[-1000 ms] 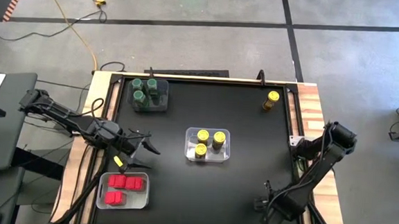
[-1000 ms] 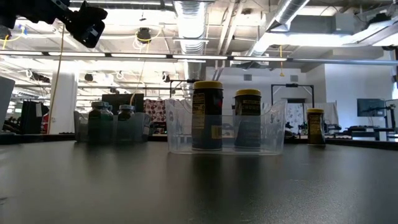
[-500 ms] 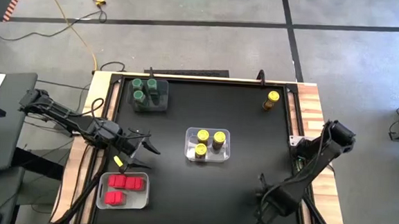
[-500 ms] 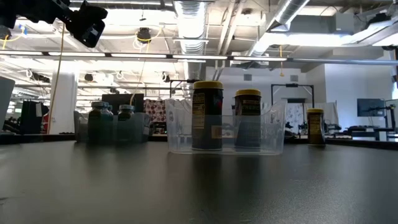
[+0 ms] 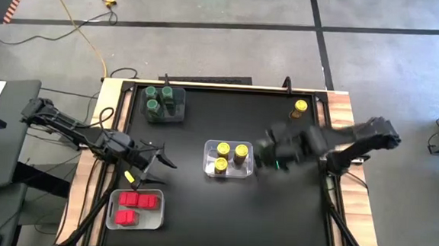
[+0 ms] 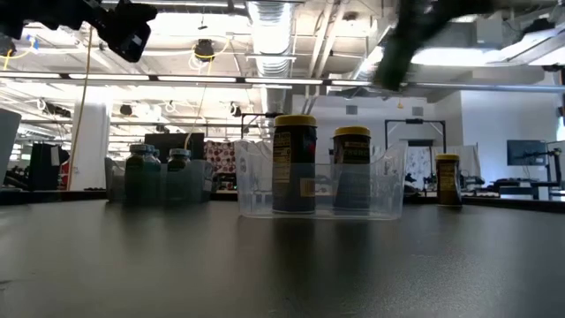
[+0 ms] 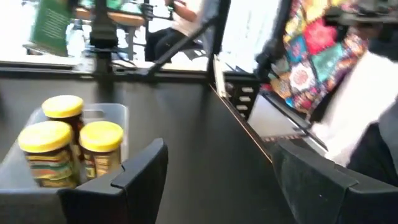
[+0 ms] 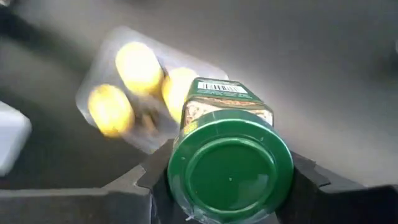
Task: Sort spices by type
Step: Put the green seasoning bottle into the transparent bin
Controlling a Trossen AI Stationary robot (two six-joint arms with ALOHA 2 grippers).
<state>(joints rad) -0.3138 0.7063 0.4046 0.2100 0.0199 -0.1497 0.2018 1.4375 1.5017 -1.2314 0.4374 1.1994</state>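
Right gripper (image 5: 267, 155) swung its green-lidded jar (image 8: 229, 162) toward center.

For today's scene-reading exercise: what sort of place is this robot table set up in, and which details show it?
Probably an industrial lab or workshop: bare ceiling ducts, a concrete floor with a yellow cable, and a black worktable with robot arms.

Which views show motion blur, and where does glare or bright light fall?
High view: the right arm is smeared by motion beside the clear bin of round yellow-lidded jars, while the left gripper is sharp. Low view: a dark blurred streak crosses the top right, under bright ceiling lights. Right wrist view: the held round dark-green-lidded jar is crisp, the yellow lids behind smeared. Left wrist view: the background windows are overexposed.
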